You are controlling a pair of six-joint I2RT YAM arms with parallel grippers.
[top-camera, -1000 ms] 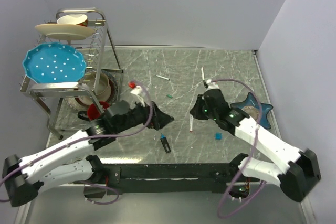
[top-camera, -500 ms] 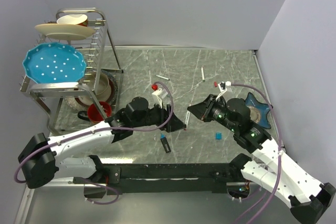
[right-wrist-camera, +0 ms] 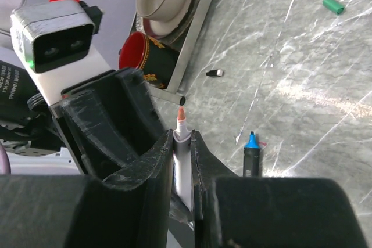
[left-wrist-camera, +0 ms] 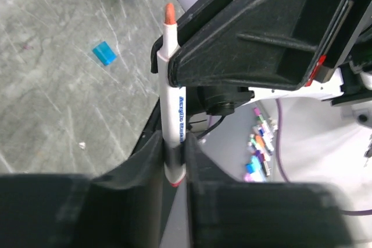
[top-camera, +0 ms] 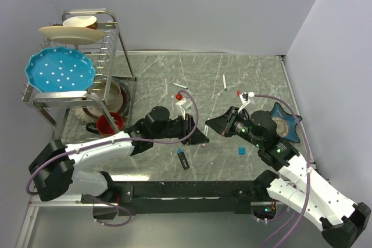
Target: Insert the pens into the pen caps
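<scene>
A white-barrelled pen (left-wrist-camera: 176, 108) with an orange-red tip (right-wrist-camera: 181, 114) hangs above the table's middle, held by both grippers. My right gripper (right-wrist-camera: 182, 140) is shut on the barrel just behind the tip. My left gripper (left-wrist-camera: 173, 149) is shut on the pen's rear end, facing the right gripper (top-camera: 210, 125) nose to nose. On the table lie a black pen with a blue tip (right-wrist-camera: 251, 155), two more white pens (top-camera: 181, 86) (top-camera: 224, 81), a blue cap (top-camera: 241, 150), a green cap (right-wrist-camera: 333, 5) and a small black cap (right-wrist-camera: 215, 72).
A metal dish rack (top-camera: 119, 50) with a blue plate (top-camera: 60, 71) and bowls stands at the left, a red mug (top-camera: 107, 123) at its foot. A blue star-shaped dish (top-camera: 289, 133) sits at the right, partly behind the right arm.
My right gripper lifted the pen off the table and turned it towards the left. My left gripper swung right to meet it and closed on the pen's rear end.
</scene>
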